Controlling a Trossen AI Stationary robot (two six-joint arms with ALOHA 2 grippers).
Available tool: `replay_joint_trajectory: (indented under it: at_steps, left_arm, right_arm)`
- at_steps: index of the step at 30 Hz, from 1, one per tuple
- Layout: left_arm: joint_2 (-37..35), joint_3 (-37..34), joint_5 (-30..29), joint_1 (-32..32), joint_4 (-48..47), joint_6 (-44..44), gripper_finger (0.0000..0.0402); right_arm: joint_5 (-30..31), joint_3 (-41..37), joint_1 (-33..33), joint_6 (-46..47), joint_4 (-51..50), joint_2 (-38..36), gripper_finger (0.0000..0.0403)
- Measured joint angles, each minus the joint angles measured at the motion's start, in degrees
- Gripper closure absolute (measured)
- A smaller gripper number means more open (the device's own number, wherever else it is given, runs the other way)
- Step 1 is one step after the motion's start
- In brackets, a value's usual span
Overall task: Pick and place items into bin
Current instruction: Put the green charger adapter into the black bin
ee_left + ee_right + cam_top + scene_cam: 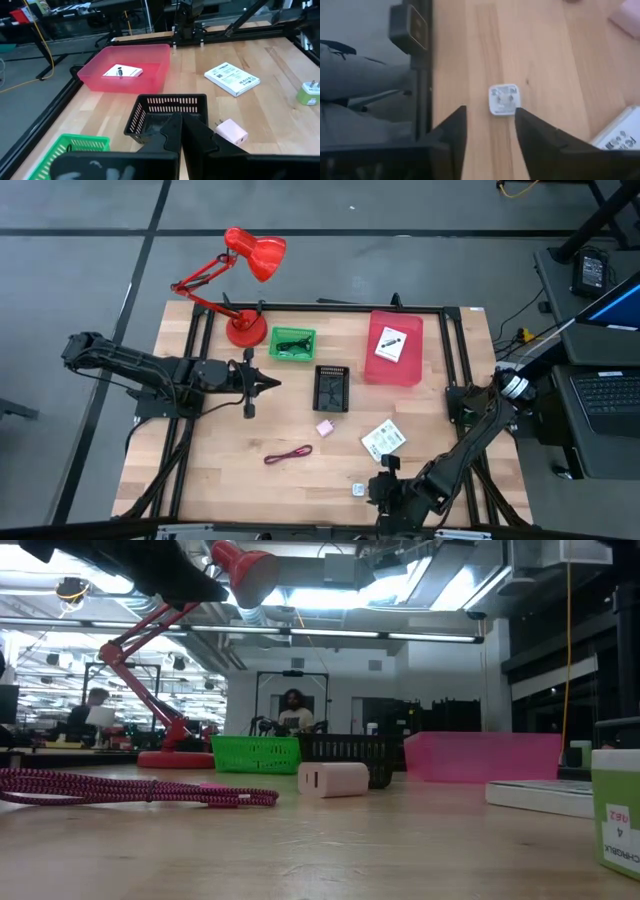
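On the wooden table lie a pink cube (325,427), a flat white printed packet (383,438), a maroon cord (288,454) and a tiny white cube (357,490). A second white packet (390,343) lies in the pink bin (410,370). A black cord (291,346) lies in the green basket (300,332). My right gripper (490,112) is open and low near the table's near edge. The tiny white cube (504,99) lies just ahead of its fingertips, untouched. My left gripper (181,125) is shut and empty, left of the black basket (167,112).
A red desk lamp (245,330) stands at the far left beside the green basket. The black basket (331,387) stands mid-table. A black frame rail (455,360) runs around the table. Bare wood lies between the cord and the packet.
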Motion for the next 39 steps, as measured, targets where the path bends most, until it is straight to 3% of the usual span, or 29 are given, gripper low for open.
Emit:
replay_joint_trajectory:
  at_steps: [7,13,22,39]
  left_arm:
    - [0.0,0.0,0.0,0.0,-0.1,0.0,0.0398]
    - [0.0,0.0,0.0,0.0,-0.1,0.0,0.0398]
    - [0.0,0.0,0.0,0.0,-0.9,-1.0,0.0398]
    - [0.0,0.0,0.0,0.0,-1.7,-1.5,0.0398]
  right_arm:
    - [-0.1,-4.4,-0.4,3.2,3.1,0.0,0.0178]
    - [-0.1,-9.9,-2.1,0.8,12.3,0.4,0.0142]
    - [-0.6,-13.7,-3.5,-1.7,18.3,1.8,0.0135]
    - [-2.3,-13.4,-4.3,-4.9,25.8,8.0,0.0134]
